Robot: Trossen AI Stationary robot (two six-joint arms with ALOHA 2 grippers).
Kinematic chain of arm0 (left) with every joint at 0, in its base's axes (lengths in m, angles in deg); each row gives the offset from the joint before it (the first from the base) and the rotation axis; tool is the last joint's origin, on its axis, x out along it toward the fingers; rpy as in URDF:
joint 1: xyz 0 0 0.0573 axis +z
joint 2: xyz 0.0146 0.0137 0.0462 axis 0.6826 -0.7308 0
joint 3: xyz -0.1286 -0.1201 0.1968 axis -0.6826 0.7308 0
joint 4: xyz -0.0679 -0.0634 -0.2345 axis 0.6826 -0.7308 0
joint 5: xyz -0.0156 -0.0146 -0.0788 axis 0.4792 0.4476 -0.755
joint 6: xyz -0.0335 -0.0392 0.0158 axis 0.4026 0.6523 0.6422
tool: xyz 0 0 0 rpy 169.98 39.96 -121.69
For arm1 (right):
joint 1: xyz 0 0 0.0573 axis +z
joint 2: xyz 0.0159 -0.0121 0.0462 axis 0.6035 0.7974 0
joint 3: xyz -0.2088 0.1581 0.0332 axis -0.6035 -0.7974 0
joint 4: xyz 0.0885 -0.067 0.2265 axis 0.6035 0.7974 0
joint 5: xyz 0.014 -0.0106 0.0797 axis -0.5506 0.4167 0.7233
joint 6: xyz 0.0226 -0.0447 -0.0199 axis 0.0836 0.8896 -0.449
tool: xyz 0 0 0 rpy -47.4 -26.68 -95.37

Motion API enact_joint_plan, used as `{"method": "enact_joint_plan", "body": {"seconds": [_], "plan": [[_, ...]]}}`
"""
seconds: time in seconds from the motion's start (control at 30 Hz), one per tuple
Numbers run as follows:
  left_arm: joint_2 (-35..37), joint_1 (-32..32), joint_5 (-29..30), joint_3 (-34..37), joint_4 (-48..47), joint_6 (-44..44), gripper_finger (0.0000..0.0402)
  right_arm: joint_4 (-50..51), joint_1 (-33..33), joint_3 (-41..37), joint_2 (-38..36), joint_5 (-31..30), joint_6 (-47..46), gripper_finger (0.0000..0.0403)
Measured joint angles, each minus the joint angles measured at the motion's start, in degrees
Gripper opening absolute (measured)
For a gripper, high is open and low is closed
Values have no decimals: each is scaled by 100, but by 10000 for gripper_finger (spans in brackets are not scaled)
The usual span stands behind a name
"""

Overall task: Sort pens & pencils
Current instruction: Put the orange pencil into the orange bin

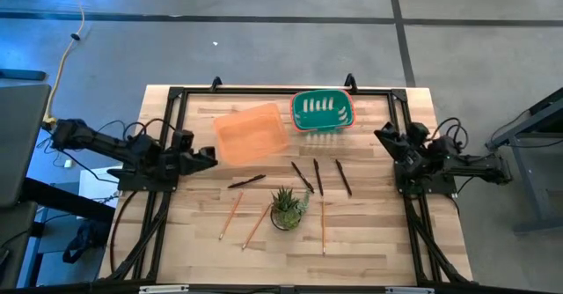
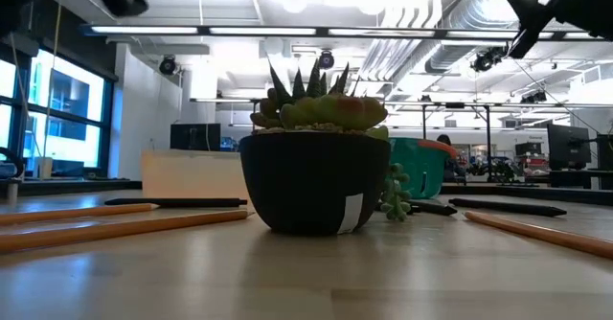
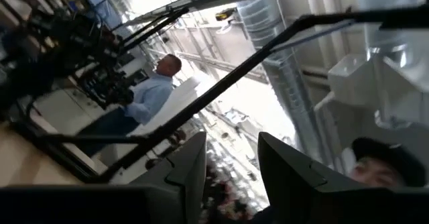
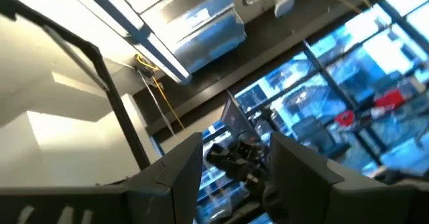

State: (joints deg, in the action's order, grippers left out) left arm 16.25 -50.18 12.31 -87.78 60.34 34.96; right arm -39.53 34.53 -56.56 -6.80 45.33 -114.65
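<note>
In the high view, several dark pens lie flat mid-table: one left of centre and three side by side to its right. Three orange-tan pencils lie nearer the near edge. In the low view, pencils and pens rest on the wood. My left gripper waits by the table's left side, open and tipped upward. My right gripper waits by the right side, open and tipped upward. Neither is near a pen or pencil.
A potted succulent stands among the pencils near the table's middle. An orange tray and a teal basket sit toward the far edge. A black frame runs around the table. A person stands in the room beyond.
</note>
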Motion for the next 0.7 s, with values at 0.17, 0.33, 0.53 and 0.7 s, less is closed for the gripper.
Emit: {"method": "enact_joint_plan", "body": {"seconds": [0.17,0.33,0.53,0.7], "plan": [[-350,0,-3,-327,-230,-610,122,-18,0,206,-1,-1,513,165],[-393,0,-3,-376,-610,-688,122,259,0,373,-1,0,584,165],[-378,0,-68,-376,-635,-670,122,1666,0,873,54,91,695,165],[-378,0,-28,-376,-639,-672,122,1992,0,1430,593,173,1155,165]]}}
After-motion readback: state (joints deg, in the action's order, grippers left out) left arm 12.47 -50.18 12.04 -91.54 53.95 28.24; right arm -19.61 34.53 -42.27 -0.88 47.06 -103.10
